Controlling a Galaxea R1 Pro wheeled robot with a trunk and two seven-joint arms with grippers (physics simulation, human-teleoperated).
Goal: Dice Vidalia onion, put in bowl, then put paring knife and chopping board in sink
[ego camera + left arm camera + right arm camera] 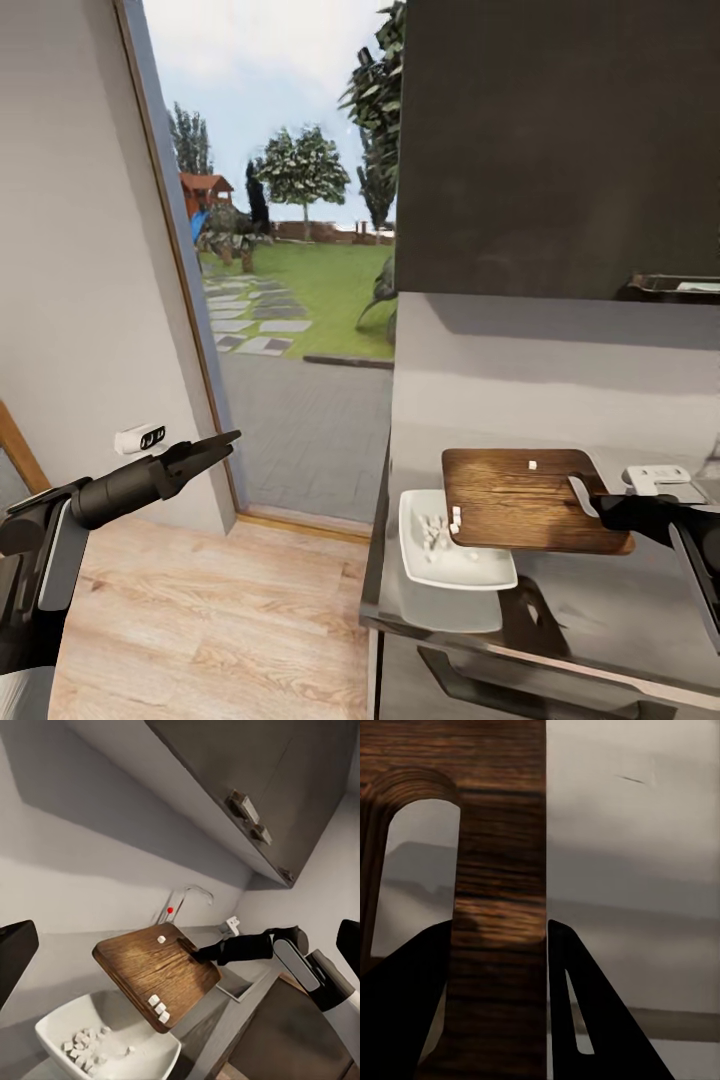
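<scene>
Already the right tool pinches the chopping board by its handle end, tilted above the bowl on the desk. Most diced onion lies in the bowl; a few pieces cling to the board. Sinking knife and board seems left; the left tool, at 9 o'clock, looks pressed together.

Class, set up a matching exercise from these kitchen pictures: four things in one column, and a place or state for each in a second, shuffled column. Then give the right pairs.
Things:
1. chopping board
2. bowl
3. left hand
4. tap

States or places:
A. off to the side over the wooden floor, holding nothing
B. on the countertop, with white onion pieces in it
C. against the wall, bearing a red knob
D. lifted and tilted over the bowl, gripped at its handle end by the right hand

Pairs: 1-D, 2-B, 3-A, 4-C
</scene>
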